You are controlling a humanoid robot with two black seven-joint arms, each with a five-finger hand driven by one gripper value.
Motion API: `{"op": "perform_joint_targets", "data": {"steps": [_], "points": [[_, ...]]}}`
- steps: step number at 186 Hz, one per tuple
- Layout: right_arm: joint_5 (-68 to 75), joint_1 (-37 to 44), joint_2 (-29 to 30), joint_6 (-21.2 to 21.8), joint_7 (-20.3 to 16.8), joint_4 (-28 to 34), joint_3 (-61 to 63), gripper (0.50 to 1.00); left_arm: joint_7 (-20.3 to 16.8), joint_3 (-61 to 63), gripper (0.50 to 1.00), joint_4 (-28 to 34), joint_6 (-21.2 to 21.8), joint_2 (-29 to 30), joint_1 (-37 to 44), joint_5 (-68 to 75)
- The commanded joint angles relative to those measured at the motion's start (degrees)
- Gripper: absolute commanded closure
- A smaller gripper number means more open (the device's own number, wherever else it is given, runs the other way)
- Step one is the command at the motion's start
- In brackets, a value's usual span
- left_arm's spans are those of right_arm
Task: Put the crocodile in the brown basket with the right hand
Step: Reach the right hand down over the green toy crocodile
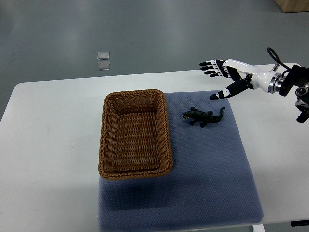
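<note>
While the right hand (pixel 237 75) hangs over the far right part of the table (pixel 53 145), its fingers (pixel 211 64) are released and spread, thumb angled down toward the mat, grasping nothing; its white and black arm comes in from the right edge. The crocodile (pixel 203 117) is a small toy, dark green going on black, with a ridged back and short splayed legs; it lies on the blue-grey mat (pixel 207 169), just beside the right wall of the brown basket (pixel 103 140) but apart from it; its snout points left toward the basket, with a paler spot at the mouth, and its thin tail curls up toward the far right. The hand is near the toy yet clear of it, farther back and to the right. The basket is rectangular wicker with a thick braided rim, long side running away from the robot; it sits on the mat's left part, its left wall past the mat's edge; its woven bottom is in full view, bare from wall to wall. Beyond the table, two small pale squares (pixel 103 60) lie on the grey floor.
</note>
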Motion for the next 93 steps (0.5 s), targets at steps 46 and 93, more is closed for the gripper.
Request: {"op": "perform_joint_targets", "data": {"steps": [46,93], "points": [[-17.1,6.4,-0.2,-7.5,0.6,5.0,-13.6,0.572,0.0,0.0,0.500,0.0,0.0,0.0,0.0,0.0],[-18.7,12.0,-0.2,-16.1,0.5,5.0,-26.2,0.572,0.0,0.0,0.500,0.0,0.0,0.0,0.0,0.0]]}}
